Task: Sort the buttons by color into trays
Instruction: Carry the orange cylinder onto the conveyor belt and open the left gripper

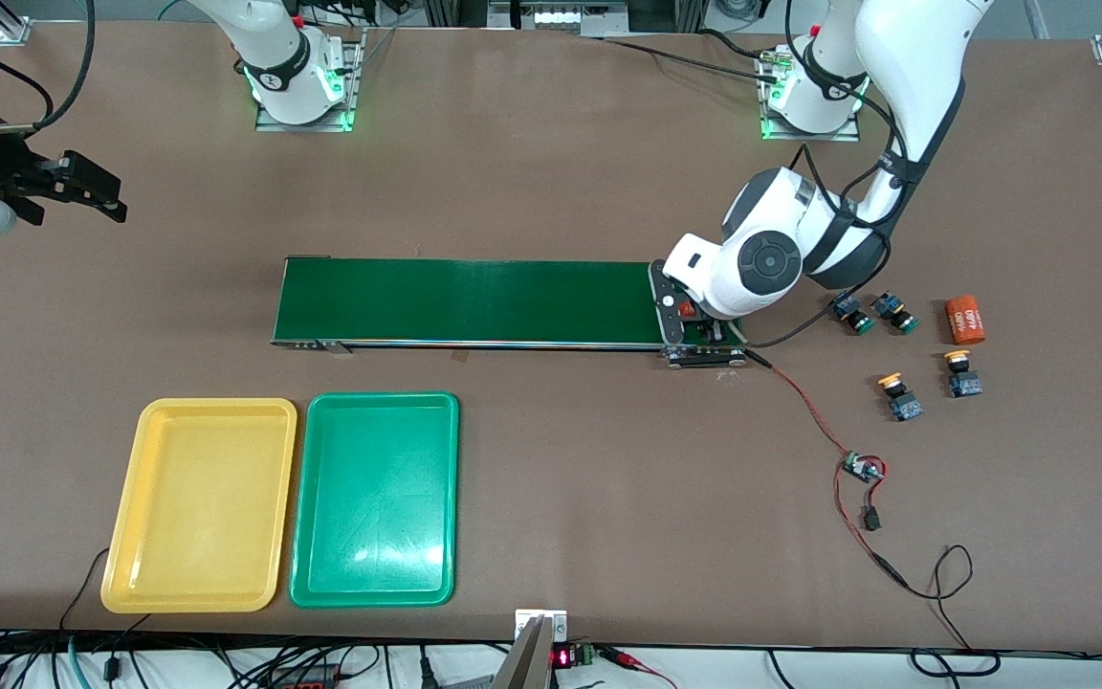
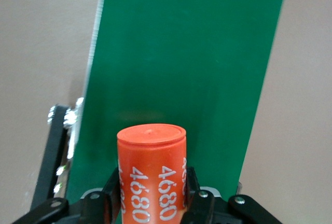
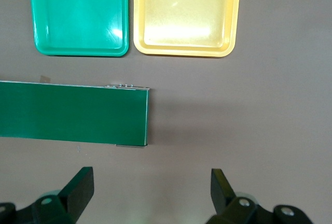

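Left gripper [image 2: 150,203] clenching orange cylinder [image 2: 151,175] over belt [image 1: 470,301] end, not button. Right gripper [image 3: 150,190] waiting, fingers spread. Four buttons [image 1: 905,404] lying untouched at left arm's end; yellow tray [image 1: 121,574], green tray [image 1: 307,593] holding nothing. Sorting not begun; next: depositing cylinder, fetching button.

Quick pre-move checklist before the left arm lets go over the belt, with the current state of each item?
1. Left gripper shut on orange cylinder marked 4680: ok.
2. Cylinder over long dark green conveyor belt: ok.
3. Belt bare ahead of the cylinder: ok.
4. Right gripper open, waiting off the belt's end: ok.
5. Yellow plastic tray and green plastic tray empty: ok.
6. Four push-button switches unsorted on table: not ok.
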{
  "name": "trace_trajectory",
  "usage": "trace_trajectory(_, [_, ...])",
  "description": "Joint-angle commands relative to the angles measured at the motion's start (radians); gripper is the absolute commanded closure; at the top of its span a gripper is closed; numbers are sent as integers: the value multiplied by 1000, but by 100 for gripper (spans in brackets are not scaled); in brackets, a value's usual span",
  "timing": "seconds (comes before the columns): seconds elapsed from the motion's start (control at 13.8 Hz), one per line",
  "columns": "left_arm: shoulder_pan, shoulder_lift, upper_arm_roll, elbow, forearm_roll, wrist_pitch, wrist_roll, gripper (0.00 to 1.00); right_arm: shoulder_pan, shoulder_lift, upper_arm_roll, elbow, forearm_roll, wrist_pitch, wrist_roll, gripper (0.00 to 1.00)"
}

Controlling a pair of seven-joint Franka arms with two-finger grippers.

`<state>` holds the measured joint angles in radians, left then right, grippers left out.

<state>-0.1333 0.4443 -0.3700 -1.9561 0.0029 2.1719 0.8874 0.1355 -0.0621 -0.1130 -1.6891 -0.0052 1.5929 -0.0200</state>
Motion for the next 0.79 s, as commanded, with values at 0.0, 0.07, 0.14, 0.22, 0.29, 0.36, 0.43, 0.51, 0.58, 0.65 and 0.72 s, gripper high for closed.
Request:
trace_trajectory(0.0, [-9, -22, -3, -18, 22, 8, 54, 71, 1, -7, 3, -6, -15, 1, 6, 0])
trace_trajectory(0.07, [-11, -22, -3, -18, 22, 8, 54, 7, 0, -7, 4, -6, -15, -1, 6, 0])
trace_trajectory(0.14, [-11, -29, -3, -18, 22, 0, 54, 0, 1, -7, 4, -6, -15, 1, 6, 0])
trace_trajectory(0.22, [-9, -45, -3, -17, 22, -7, 54, 0, 0, -7, 3, -6, -15, 1, 5, 0])
trace_trajectory(0.29, [-8, -65, -3, -14, 22, -35, 47, 0, 0, -7, 3, -6, -15, 1, 6, 0])
trace_trajectory(0.36, [-5, -84, -3, -4, 20, -78, 35, 0, -2, -7, 3, -6, -15, 1, 5, 0])
trace_trajectory(0.43, [3, -119, 0, -3, 20, -121, -2, 0, -2, -7, 3, -6, -16, 1, 5, 0])
trace_trajectory(0.51, [18, -154, 2, -3, 20, -157, -66, 0, -2, -7, 3, -4, -16, -1, 5, 0])
trace_trajectory(0.58, [43, -183, 2, -1, 20, -202, -137, 0, -2, -7, 3, -3, -16, -2, 5, 0])
trace_trajectory(0.65, [66, -194, 2, 11, 20, -231, -184, 0, -2, -7, 3, -3, -15, 1, 3, 0])
trace_trajectory(0.72, [96, -196, 2, 34, 20, -268, -227, 0, -2, -4, 3, -1, -15, 1, 5, 0])
